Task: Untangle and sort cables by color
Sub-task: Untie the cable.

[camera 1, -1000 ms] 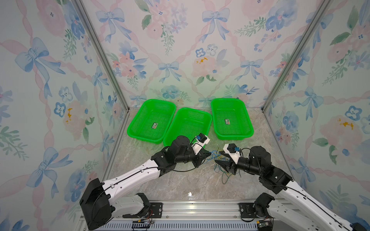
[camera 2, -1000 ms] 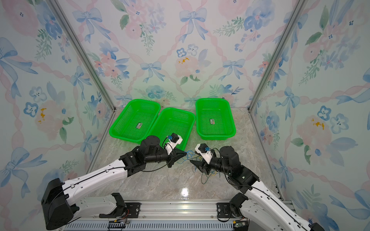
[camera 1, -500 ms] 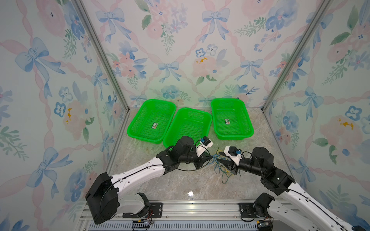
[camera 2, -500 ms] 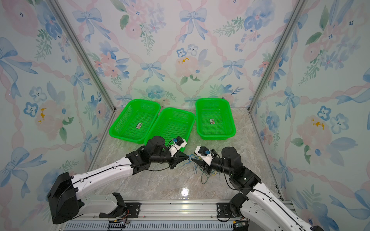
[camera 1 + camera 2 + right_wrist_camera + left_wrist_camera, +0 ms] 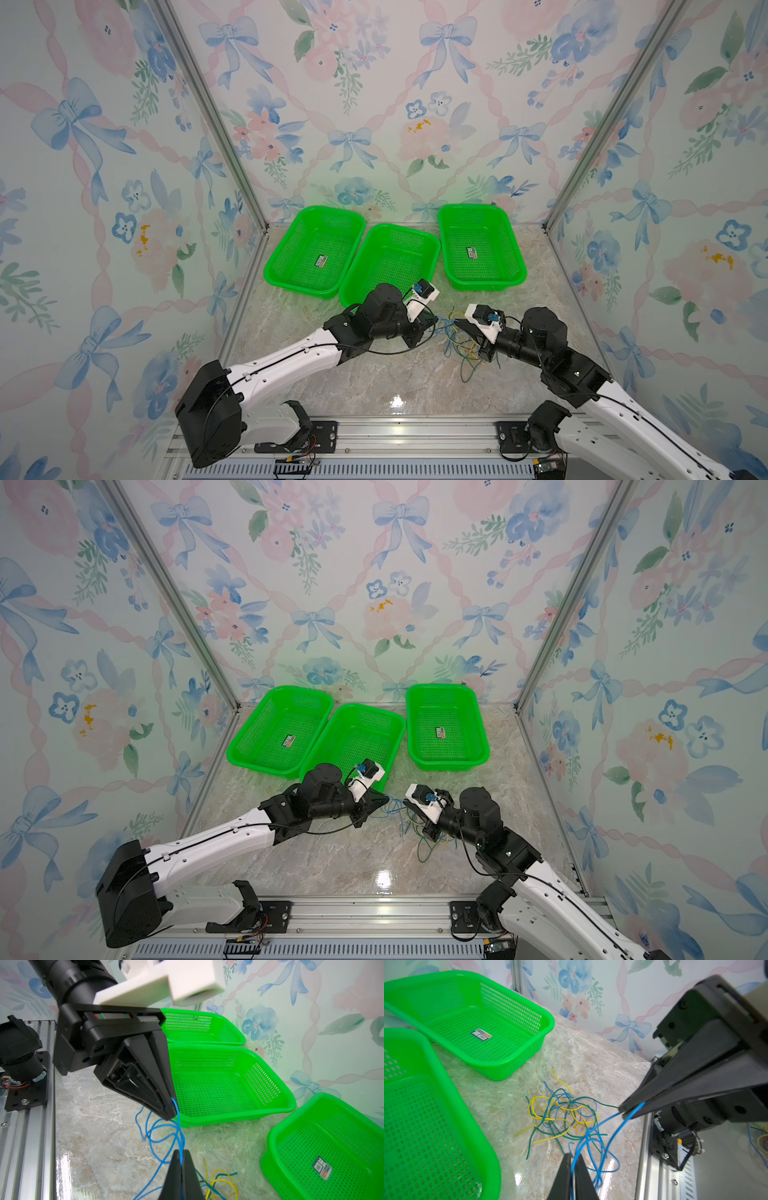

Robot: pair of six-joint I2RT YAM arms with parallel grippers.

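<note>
A tangle of thin yellow, blue and dark green cables (image 5: 465, 353) (image 5: 419, 837) (image 5: 562, 1111) lies on the marble table, in front of the right basket. One blue cable (image 5: 604, 1126) (image 5: 164, 1126) is lifted out of it and hangs in loops between my two grippers. The left gripper (image 5: 434, 320) (image 5: 572, 1156) has its jaws a thin slit apart with this blue cable in the slit. Facing it tip to tip, the right gripper (image 5: 457, 322) (image 5: 181, 1154) is shut on the same blue cable. Both hover well above the table.
Three green mesh baskets stand along the back wall: left (image 5: 328, 208), middle (image 5: 399, 226), right (image 5: 473, 205), all without cables. The middle one sits just behind the left gripper. A metal rail (image 5: 395, 432) bounds the table's front edge.
The right gripper has closed from open onto the blue cable. The left gripper moved right, toward it, and its jaws have eased apart slightly.
</note>
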